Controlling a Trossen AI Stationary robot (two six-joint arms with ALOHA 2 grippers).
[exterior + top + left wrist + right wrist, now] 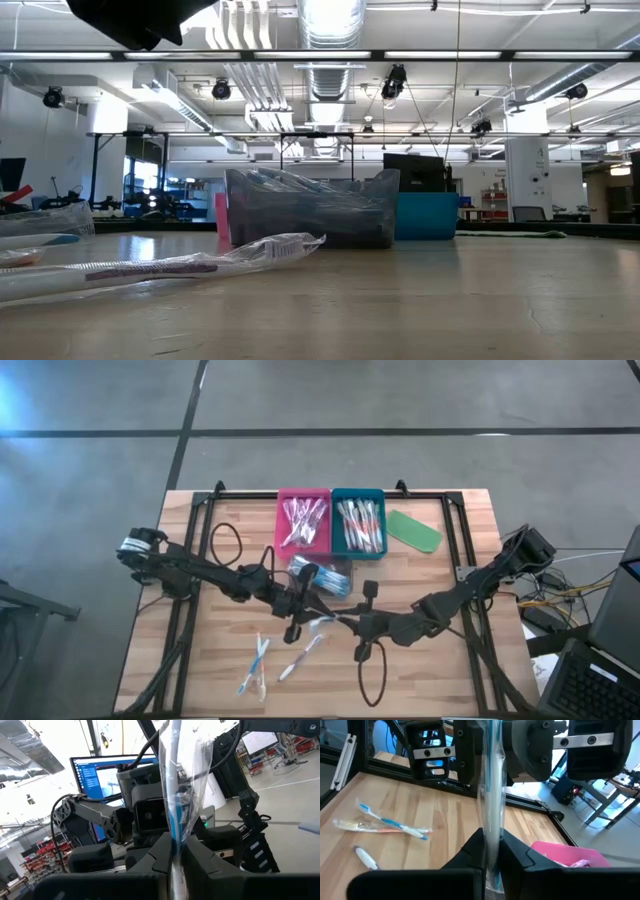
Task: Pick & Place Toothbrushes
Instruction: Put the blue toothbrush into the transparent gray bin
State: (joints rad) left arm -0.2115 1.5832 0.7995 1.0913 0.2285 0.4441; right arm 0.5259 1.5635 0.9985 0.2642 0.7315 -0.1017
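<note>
a wrapped toothbrush [490,795] is held above the tabletop's [450,670] middle, clamped at one end by the left gripper [175,857] and at the other by the right gripper [492,850]. loose toothbrushes [262,660] are left near the front edge.

The wooden table [450,670] stands on a grey concrete floor [400,400] crossed by dark lines. Beyond its far edge, the room is a large open hall with long ceiling light strips [320,55], silver air ducts [325,25], hanging spotlights [395,82] and a white pillar [523,175].
</note>
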